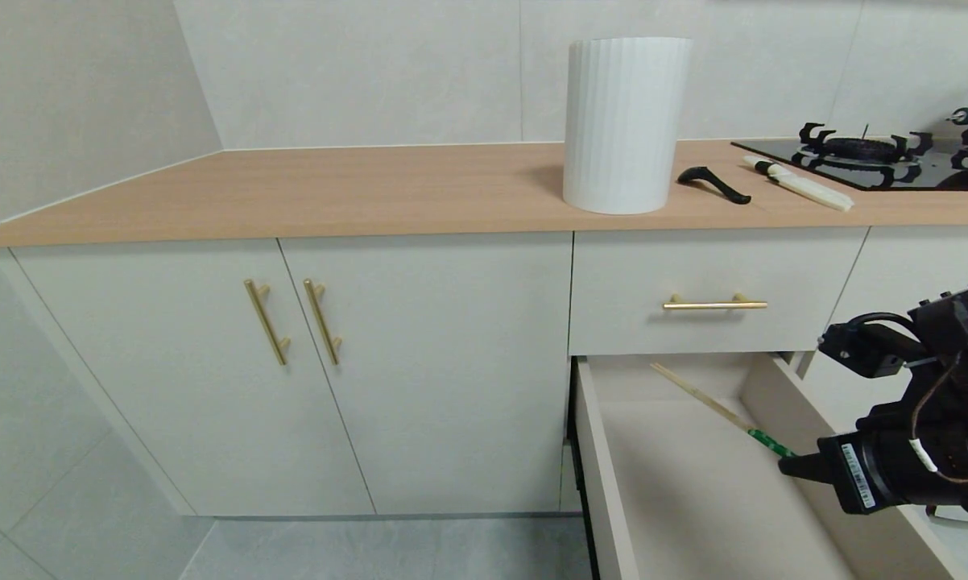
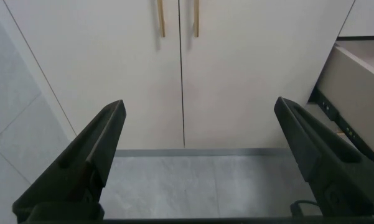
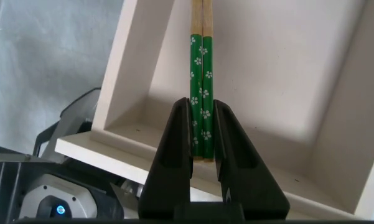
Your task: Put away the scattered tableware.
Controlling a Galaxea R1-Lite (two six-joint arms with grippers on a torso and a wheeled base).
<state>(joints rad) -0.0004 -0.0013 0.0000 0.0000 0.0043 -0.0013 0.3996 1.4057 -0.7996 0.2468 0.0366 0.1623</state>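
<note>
Right claw (image 3: 202, 106) clamped tight on the green-flowered ends of the chopsticks (image 3: 202, 62), which run straight out ahead of it inside the open drawer (image 1: 693, 499), while the left claw (image 2: 199, 104) hangs spread wide facing the cabinet doors (image 2: 249, 68).

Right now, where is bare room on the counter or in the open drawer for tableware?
The counter is bare from the wall to the white canister. The open drawer floor is bare under the chopsticks in the right gripper. Crowded: black tool and knife between canister and stove.
</note>
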